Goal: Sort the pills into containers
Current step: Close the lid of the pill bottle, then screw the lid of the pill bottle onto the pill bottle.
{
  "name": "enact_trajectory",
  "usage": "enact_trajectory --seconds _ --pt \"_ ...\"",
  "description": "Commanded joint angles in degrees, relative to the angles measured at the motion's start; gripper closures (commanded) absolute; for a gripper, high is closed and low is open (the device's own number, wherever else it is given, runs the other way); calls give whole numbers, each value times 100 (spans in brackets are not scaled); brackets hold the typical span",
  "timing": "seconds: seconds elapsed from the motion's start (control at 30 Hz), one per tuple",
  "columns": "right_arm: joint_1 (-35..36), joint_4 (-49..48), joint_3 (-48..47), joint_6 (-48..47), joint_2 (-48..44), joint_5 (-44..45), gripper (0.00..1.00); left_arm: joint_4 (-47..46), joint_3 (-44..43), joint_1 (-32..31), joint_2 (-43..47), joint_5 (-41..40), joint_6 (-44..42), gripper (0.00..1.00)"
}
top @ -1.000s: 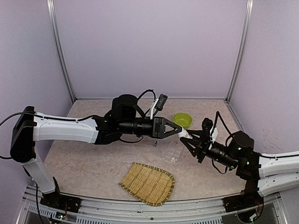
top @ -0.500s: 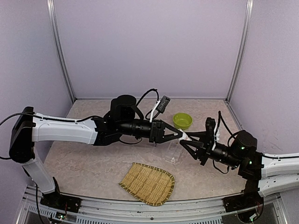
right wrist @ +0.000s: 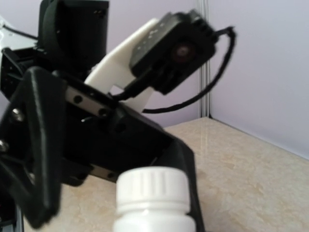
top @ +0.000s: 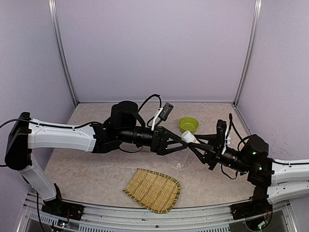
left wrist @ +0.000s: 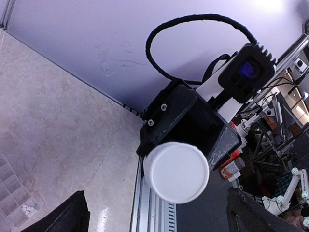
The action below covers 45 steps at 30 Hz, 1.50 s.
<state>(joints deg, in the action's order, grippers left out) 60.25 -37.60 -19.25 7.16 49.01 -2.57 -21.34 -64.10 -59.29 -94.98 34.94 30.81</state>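
Note:
A white pill bottle [top: 189, 137] with a ribbed cap [right wrist: 152, 187] hangs over the table, and my right gripper [top: 198, 143] is shut on its body. My left gripper [top: 184, 143] faces it cap-on, its jaws spread wide on either side of the cap [left wrist: 176, 171] without touching it. The containers, a clear organiser box [top: 178, 157], lie on the table under both grippers. Its corner [left wrist: 10, 189] shows in the left wrist view with a few white pills [left wrist: 28, 209] in one compartment. In the right wrist view my own fingers are hidden below the bottle.
A lime-green bowl [top: 188, 124] stands behind the grippers at the back right. A woven bamboo tray [top: 153, 189] lies near the front edge. Purple walls close the table on three sides.
My left gripper was shut on the bottle's cap and has now opened wide around it. Both arms have shifted a little.

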Motion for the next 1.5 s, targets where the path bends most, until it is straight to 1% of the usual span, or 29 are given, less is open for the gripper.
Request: enact_trajectory --seconds 0.0,0.17,0.4,0.57,0.9,1.2,1.47 --pt "49 -175 -136 15 -217 164 88 -155 188 53 531 -349 -101 1" --pt "48 -64 -259 17 -85 218 88 -430 401 126 792 -682 34 1" --pt "48 -191 -411 139 240 126 89 -479 178 81 525 -518 215 1" --pt "49 13 -597 170 488 411 89 -529 132 28 472 -478 247 1" --pt "48 57 -790 297 1037 562 89 -752 150 -39 493 -367 264 1" --pt "51 -69 -916 425 1620 258 90 -958 218 -80 507 -250 251 1" --pt "74 -93 -1026 468 1958 -33 90 -1030 231 -96 542 -246 242 1"
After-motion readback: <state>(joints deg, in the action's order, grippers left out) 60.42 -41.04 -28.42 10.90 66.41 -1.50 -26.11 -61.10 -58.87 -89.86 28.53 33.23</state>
